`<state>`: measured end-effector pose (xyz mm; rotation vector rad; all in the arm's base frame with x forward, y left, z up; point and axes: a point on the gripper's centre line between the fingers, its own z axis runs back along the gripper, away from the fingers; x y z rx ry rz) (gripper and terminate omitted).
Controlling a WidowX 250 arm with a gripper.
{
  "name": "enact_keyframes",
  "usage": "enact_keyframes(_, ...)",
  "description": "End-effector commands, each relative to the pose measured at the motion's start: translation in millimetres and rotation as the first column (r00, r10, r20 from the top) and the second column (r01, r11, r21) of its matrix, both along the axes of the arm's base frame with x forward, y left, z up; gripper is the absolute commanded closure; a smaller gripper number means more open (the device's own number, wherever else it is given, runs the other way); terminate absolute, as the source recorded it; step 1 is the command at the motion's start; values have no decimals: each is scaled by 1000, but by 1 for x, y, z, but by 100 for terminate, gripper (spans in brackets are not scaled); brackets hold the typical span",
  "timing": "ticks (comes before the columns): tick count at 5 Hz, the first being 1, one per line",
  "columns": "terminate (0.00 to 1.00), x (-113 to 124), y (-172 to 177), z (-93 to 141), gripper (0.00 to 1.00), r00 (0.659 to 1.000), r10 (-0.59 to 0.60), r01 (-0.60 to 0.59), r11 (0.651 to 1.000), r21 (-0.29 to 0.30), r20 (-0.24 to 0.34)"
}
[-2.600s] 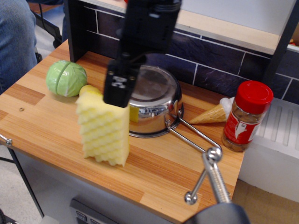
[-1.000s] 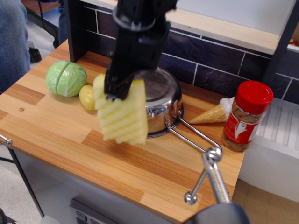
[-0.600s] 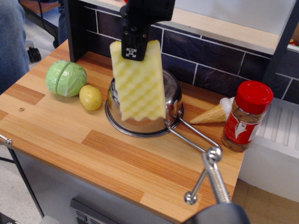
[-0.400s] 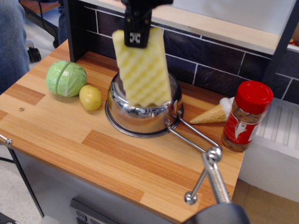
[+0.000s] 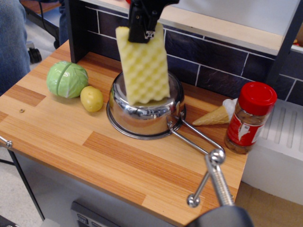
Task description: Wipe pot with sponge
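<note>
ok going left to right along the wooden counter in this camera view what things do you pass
Cabbage → small yellow ball → pot, with the sponge hanging over it from the pincer → ice cream cone → red-lidded spice jar.

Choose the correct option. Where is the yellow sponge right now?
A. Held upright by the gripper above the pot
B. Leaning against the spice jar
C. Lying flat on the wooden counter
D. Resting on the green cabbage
A: the gripper clamps the sponge at its top edge, hanging it upright over the pot.
</note>
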<state>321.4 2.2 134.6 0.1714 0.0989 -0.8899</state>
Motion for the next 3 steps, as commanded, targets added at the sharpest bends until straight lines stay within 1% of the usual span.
enact_keyframes(1,0,30,26,17,100,954,274,-280,959,43,119)
enact_keyframes(2,0,37,35,27,100,911,352,-366,930,29,213)
enact_keyframes(3,100,36,40,33,100,880,382,-404,915,23,282)
